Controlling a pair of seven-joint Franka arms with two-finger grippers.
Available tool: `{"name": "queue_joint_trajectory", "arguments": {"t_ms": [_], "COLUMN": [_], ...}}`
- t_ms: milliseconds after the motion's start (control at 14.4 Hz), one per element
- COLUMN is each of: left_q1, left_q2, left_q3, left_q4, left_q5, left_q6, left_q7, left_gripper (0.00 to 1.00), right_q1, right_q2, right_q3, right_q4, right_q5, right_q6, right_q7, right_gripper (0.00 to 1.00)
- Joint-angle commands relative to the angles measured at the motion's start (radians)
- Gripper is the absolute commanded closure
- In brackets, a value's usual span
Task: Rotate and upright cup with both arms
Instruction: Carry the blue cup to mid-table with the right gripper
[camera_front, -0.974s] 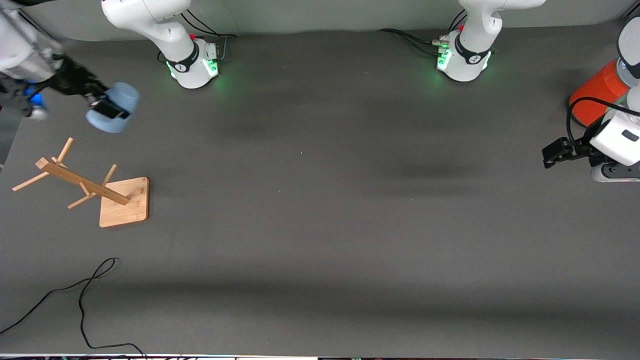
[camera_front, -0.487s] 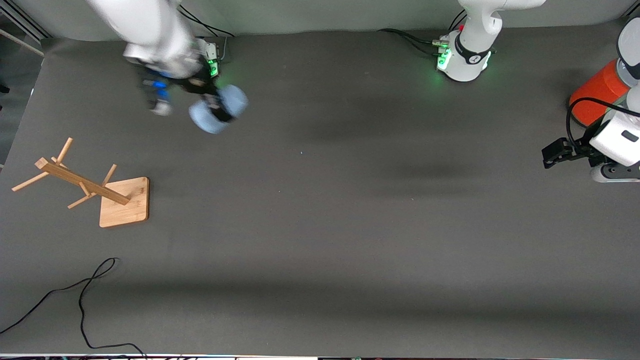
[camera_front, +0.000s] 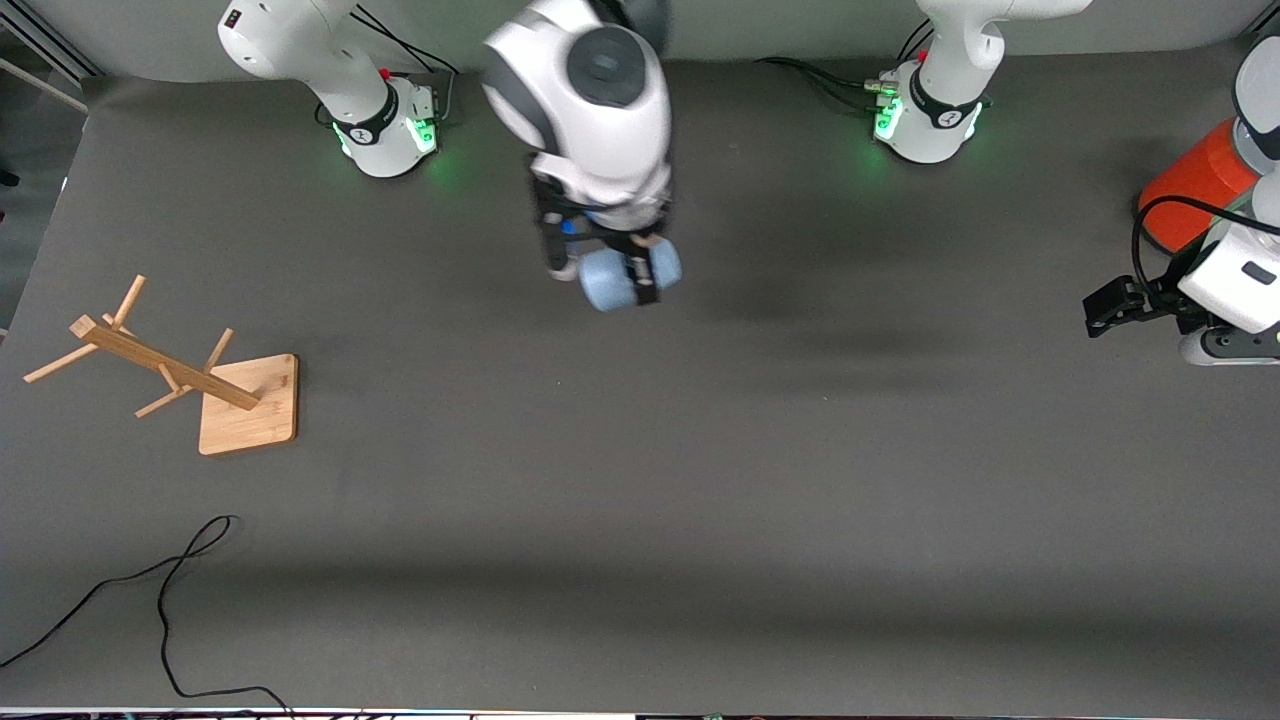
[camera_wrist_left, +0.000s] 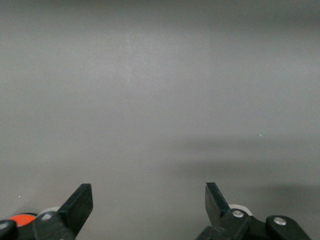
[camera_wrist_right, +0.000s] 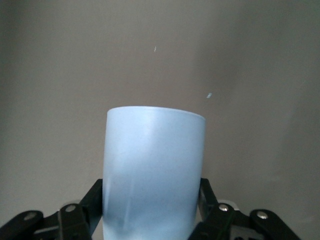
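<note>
The right hand (camera_front: 640, 278) is up in the air over the middle of the bench (camera_front: 700, 480), closed across the body of the pale blue cup (camera_front: 628, 279), one finger (camera_wrist_right: 82, 212) on each side. The cup lies on its side, its long axis roughly level and running along the bench between the two arms' ends; which end is the rim cannot be told. The left hand (camera_front: 1105, 308) waits at the left arm's end, fingers (camera_wrist_left: 80, 205) spread wide and empty, near the orange cylinder (camera_front: 1195, 185).

From the table's (camera_front: 640, 480) middle, the held cup (camera_front: 612, 281) hangs at twelve o'clock, the wooden rack (camera_front: 190, 385) sits at nine, the cylinder (camera_front: 1195, 185) at two.
</note>
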Motion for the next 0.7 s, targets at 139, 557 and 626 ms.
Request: {"name": "queue_joint_trajectory", "arguments": {"t_ms": [139,557,626], "left_q1": [-0.012,-0.012,-0.012], "left_q2": [-0.002,0.002,0.002], "left_q3": [0.008,0.008,0.008], "left_q4": [-0.008,-0.008,-0.008], "left_q5": [0.004,0.004,0.004], "left_q6": [0.018,0.018,0.018], "left_q7": [0.003,0.003,0.003], "left_gripper": [0.00,0.00,0.00], "right_q1": [0.070,0.087,0.089], "right_q2": [0.284,0.453,0.466], "right_q3": [-0.020,0.010,0.011], "right_q4": [0.191,0.223,0.225], "right_q5": [0.013,0.009,0.009], "right_q6": [0.108,0.260,0.277], "right_q7": [0.213,0.337,0.348], "right_gripper": [0.74,0.74,0.74]}}
